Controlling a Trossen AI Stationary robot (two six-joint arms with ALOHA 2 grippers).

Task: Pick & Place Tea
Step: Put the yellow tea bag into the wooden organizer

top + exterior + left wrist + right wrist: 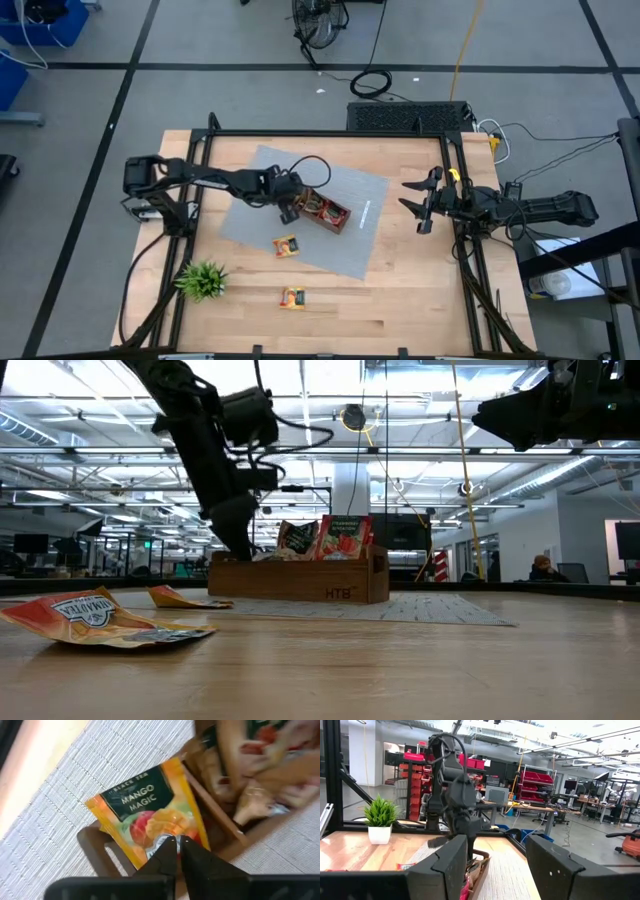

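Observation:
A brown wooden tray [322, 211] stands on a grey mat [360, 235], with several tea sachets [343, 537] upright in it. My left gripper [179, 849] is at the tray's left end [95, 845], shut on an orange "Mango Magic" tea sachet [145, 805]. Two more sachets lie flat: one on the mat [287, 245], one on the bare wood nearer the front edge [292, 297]. My right gripper [420, 200] waits open at the table's right side, holding nothing. My left gripper pinches the orange sachet between its two fingertips [167, 854] at the bottom edge [162, 840], the edge away from the printed name. The fingers slant down from the table's left side. The sachet is over the tray's end compartment; whether it touches the tray, I cannot tell.
A small green plant in a white pot [202, 280] stands near the front left corner. Black frame rails [330, 134] run along the far, left and right sides of the table. Bare wood lies open to the right of the mat [410, 280].

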